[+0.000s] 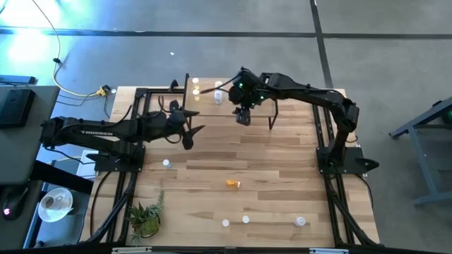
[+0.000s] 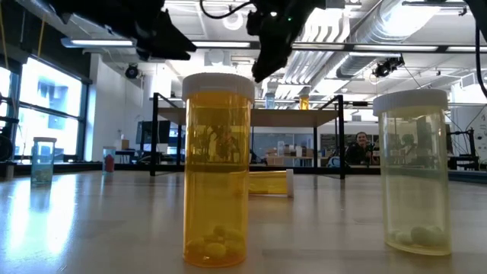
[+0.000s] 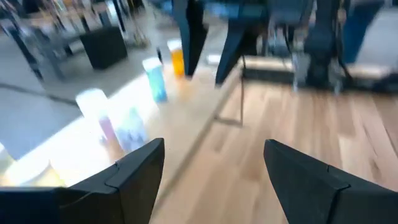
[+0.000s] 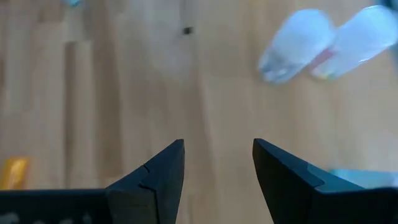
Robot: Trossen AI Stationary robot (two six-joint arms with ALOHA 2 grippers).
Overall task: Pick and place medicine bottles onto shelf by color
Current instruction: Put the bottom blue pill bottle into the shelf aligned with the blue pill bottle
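Note:
The shelf (image 1: 205, 104) stands at the table's far edge with several bottles on it (image 1: 195, 92). An orange bottle (image 1: 233, 184) lies on its side mid-table, and white-capped bottles stand near the front edge (image 1: 246, 219). My left gripper (image 1: 192, 134) is open and empty, in front of the shelf's left part. Its wrist view (image 3: 214, 168) shows a white bottle (image 3: 93, 102), a bluish one (image 3: 155, 78) and an orange one (image 3: 177, 59) on the shelf. My right gripper (image 1: 244, 116) is open and empty above the shelf's near edge, pointing down. Two pale bottles (image 4: 298, 53) show beyond its fingers (image 4: 217, 162).
A small potted plant (image 1: 145, 219) stands at the table's near left corner. In the low view an orange bottle (image 2: 218, 171) and a pale yellowish one (image 2: 415, 171) stand upright close to the camera. A bluish one (image 2: 43, 161) stands far left.

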